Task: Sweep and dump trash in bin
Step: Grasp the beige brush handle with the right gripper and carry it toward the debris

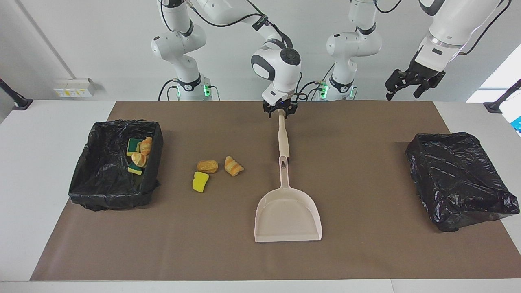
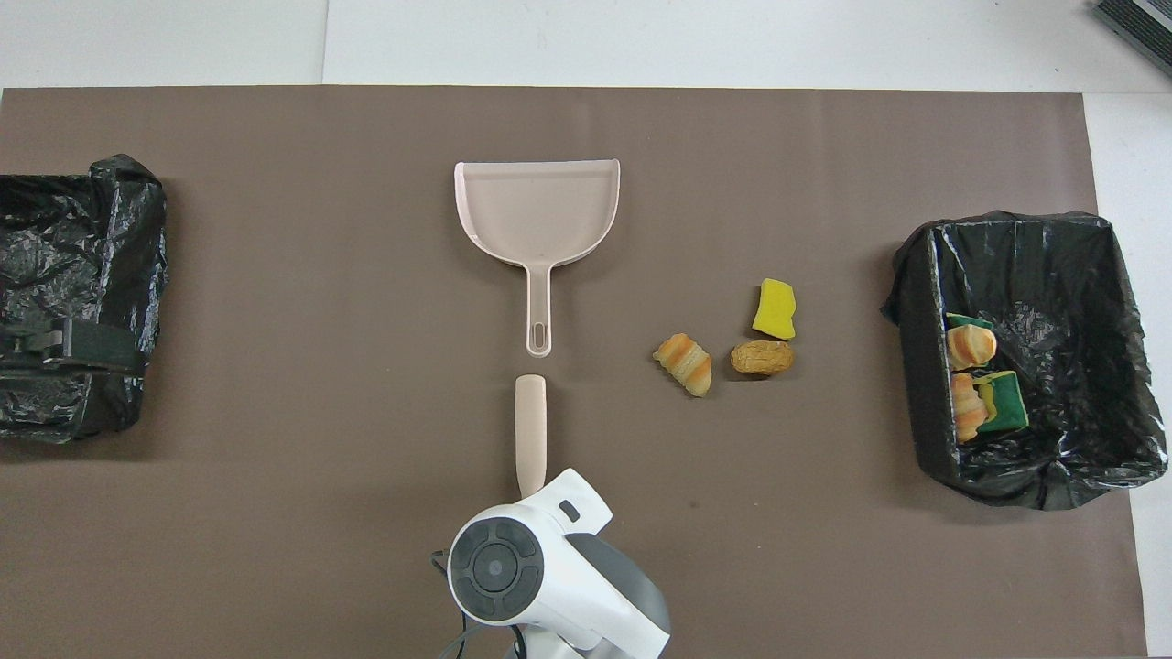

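Three pieces of trash lie loose on the brown mat: a bread roll (image 1: 207,165) (image 2: 762,358), a croissant (image 1: 233,166) (image 2: 684,363) and a yellow sponge piece (image 1: 200,182) (image 2: 775,308). Several more lie in the black-lined bin (image 1: 114,195) (image 2: 916,302) at the right arm's end. The beige dustpan (image 1: 288,213) (image 2: 537,212) lies flat, handle toward the robots. In line with that handle lies a beige stick (image 1: 283,136) (image 2: 530,426). My right gripper (image 1: 279,112) is down at the stick's robot-side end; the wrist hides it from overhead. My left gripper (image 1: 411,83) waits open, raised.
A second black-lined bin (image 1: 460,179) (image 2: 82,275) stands at the left arm's end of the table. The brown mat (image 1: 366,252) covers most of the white table.
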You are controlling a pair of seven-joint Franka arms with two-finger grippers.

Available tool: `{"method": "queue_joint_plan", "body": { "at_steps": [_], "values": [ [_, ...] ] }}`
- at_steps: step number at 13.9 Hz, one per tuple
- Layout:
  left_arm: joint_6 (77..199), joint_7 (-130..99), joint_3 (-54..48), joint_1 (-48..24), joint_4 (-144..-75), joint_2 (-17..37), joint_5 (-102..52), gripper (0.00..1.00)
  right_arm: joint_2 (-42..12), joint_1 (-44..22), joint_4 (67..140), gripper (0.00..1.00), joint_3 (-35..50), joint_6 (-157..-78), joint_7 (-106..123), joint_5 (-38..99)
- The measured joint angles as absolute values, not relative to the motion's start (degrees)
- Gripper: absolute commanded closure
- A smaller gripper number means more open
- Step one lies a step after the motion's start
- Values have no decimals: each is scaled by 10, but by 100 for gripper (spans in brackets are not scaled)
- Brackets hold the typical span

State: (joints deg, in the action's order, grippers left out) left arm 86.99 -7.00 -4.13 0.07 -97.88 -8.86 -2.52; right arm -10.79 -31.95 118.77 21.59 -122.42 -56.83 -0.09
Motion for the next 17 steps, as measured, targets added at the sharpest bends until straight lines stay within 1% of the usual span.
{"method": "queue_joint_plan", "body": {
  "at_steps": [1,2,3,7,9,12,14,15,17],
  "values": [
    [870,-70,-42,0,-979,-89,-25,0,-108,-319,1188,66,216,-1225,-568,-1],
    [871,-70,-42,0,-978,-89,-25,0,-108,-319,1188,81,216,-1225,-568,-1],
    [879,-70,-42,0,-977,-89,-25,0,-108,-319,1188,100,216,-1226,-568,-1],
    [896,-70,-42,0,-959,-77,-25,0,-107,-318,1180,100,215,-1229,-567,0],
    [889,-69,-42,0,-956,-72,-25,0,-96,-307,1174,100,214,-1220,-566,0],
    [886,-70,-38,1,-956,-72,-25,0,-37,-250,1167,100,212,-1142,-506,11],
    [886,-70,-37,1,-955,-72,-25,0,12,-193,1167,100,210,-1072,-425,18],
    [886,-70,-36,1,-955,-72,-25,0,28,-166,1168,100,209,-1051,-386,19],
    [885,-70,-33,2,-955,-72,-25,0,44,-119,1168,100,208,-1033,-323,20]
  ]
}}
